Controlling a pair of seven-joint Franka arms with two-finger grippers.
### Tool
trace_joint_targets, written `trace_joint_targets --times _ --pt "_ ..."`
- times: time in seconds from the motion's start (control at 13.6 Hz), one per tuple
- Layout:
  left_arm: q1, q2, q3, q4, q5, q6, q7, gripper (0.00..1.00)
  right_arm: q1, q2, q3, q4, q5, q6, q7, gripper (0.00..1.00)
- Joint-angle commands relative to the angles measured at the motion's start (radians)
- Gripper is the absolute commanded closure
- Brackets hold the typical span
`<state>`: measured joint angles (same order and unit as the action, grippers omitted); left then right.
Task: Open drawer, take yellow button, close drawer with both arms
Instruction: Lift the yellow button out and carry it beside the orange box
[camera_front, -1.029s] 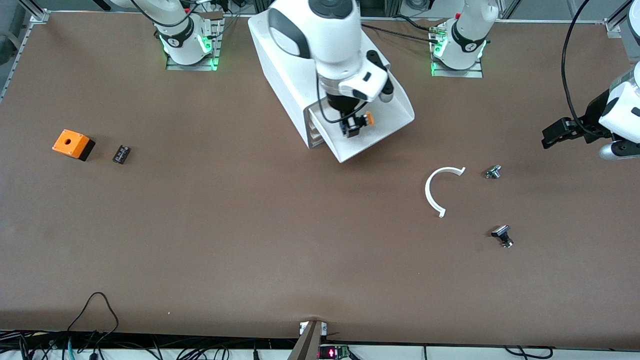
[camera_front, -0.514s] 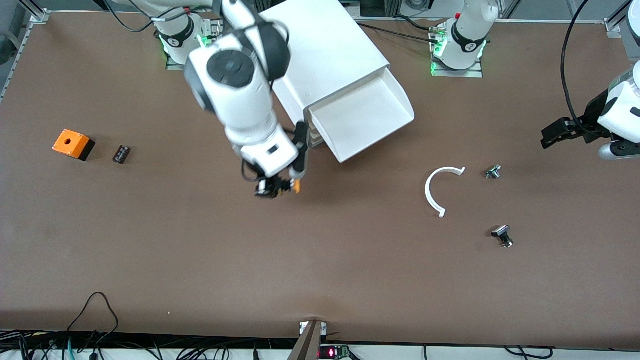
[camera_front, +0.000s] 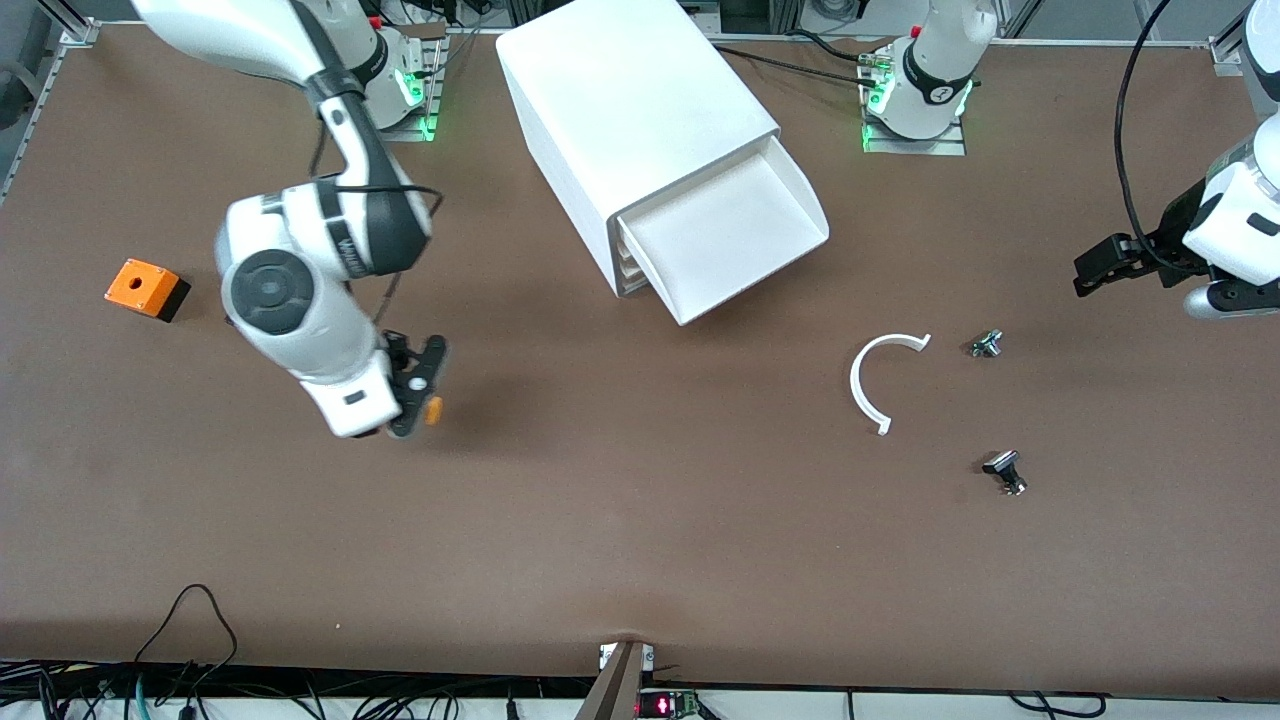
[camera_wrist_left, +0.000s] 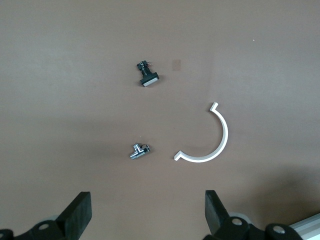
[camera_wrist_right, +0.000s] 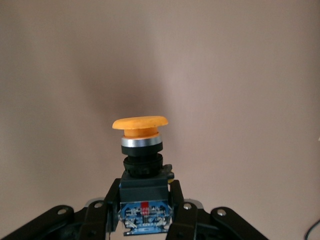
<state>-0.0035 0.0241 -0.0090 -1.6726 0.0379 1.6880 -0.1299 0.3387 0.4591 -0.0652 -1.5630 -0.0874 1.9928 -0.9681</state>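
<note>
The cabinet (camera_front: 640, 130) stood on the table (camera_front: 640, 540) between the two arm bases, and the drawer (camera_front: 725, 240) projected from its front, pulled open. The right gripper (camera_front: 415, 385) hung in the air over bare table, away from the cabinet toward the right arm's end, its fingers (camera_wrist_right: 177, 205) clamped on the black body of the button (camera_wrist_right: 141, 165). In the right wrist view the orange cap pointed away from the gripper. An orange box (camera_front: 146, 288) sat on the table closer still to the right arm's end. The left gripper (camera_front: 1100, 270) waited in the air toward the left arm's end from the cabinet, its fingers (camera_wrist_left: 80, 215) spread wide with nothing between them. A white curved piece (camera_front: 913, 342) and two small silver-and-black fittings (camera_front: 986, 344) (camera_front: 1004, 470) lay nearer to the front camera than the cabinet.
</note>
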Motion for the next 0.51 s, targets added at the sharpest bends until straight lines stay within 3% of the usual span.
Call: trace_joint_targets --times 0.0,0.15,0.44 --pt "-0.001 0.013 -0.008 0.031 0.014 -0.025 0.003 0.0 -0.107 -0.102 0.025 -0.158 0.005 0.043 -0.125 0.83" --pt "-0.003 0.011 -0.009 0.033 0.019 -0.024 0.003 0.0 -0.154 -0.122 0.025 -0.236 0.023 0.085 -0.199 0.82" --pt "-0.007 0.002 -0.038 0.027 0.029 -0.024 -0.005 0.0 -0.268 -0.145 0.025 -0.458 0.023 0.294 -0.26 0.82"
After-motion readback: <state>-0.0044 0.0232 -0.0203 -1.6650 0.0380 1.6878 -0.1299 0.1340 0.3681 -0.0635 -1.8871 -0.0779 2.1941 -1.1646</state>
